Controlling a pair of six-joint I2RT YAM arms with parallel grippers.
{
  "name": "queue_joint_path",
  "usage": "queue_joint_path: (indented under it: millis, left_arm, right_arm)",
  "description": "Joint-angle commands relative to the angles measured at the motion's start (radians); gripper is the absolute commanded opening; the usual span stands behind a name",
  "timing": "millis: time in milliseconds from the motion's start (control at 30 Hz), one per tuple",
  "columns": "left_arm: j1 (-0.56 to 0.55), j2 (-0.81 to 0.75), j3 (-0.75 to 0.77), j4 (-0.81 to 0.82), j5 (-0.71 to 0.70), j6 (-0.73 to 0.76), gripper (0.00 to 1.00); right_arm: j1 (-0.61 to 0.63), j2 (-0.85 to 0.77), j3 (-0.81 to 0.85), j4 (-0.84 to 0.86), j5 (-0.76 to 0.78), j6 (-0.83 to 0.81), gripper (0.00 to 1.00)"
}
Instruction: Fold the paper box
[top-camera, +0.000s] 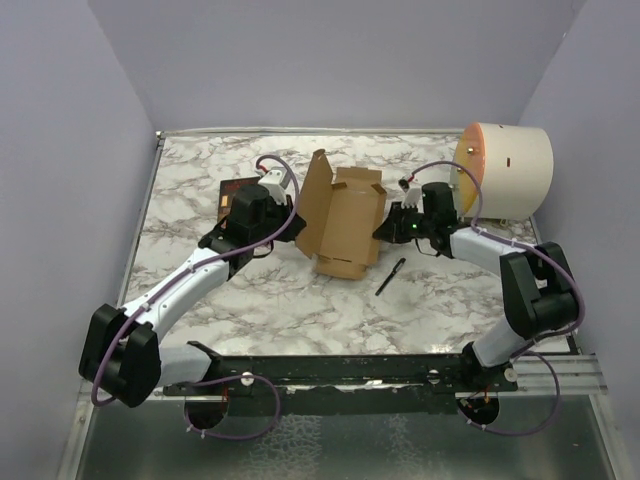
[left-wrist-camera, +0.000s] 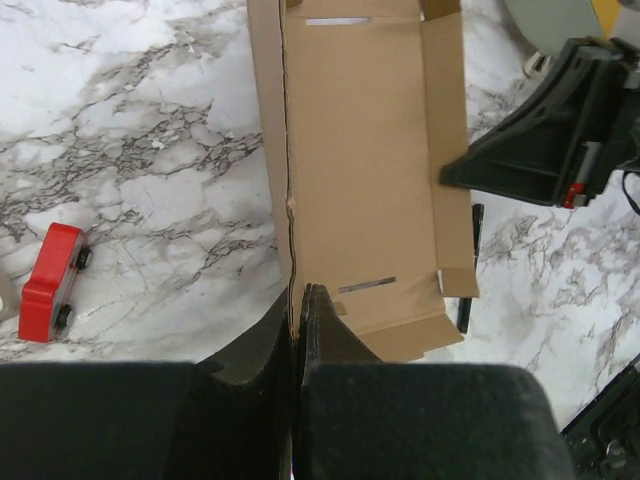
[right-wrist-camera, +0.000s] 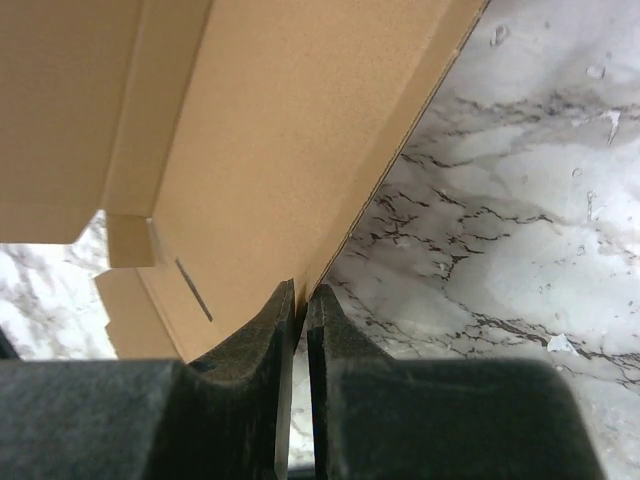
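On the tabletop (top-camera: 300, 310), the left claw (left-wrist-camera: 300, 292) pinches the paper box (top-camera: 345, 220) by its left wall, the right claw (right-wrist-camera: 300, 290) at its right edge, grip unclear.

No legible text, label, brand, number or sign found. Box (top-camera: 345, 225), book (top-camera: 230, 188), cylinder (top-camera: 510, 170) and toy car (left-wrist-camera: 55, 280) bear nothing readable.

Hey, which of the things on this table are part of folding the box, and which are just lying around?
Part of the job: paper box; left gripper, pinching its left flap; right gripper, closed on its opposite edge.
Just lying about: black pen; cream cylinder; dark book; red toy car.
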Motion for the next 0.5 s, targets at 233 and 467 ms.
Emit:
queue_joint_path:
  millis: [233,467]
  left_arm:
    - [0.007,0.081,0.074,-0.039,0.161,0.067,0.0]
    - [0.039,0.144,0.158,-0.135,0.226,0.175,0.0]
  right_arm:
    - [0.054,0.115,0.052,0.013,0.018,-0.097,0.21]
    - [0.054,0.114,0.035,0.04,-0.137,-0.118,0.32]
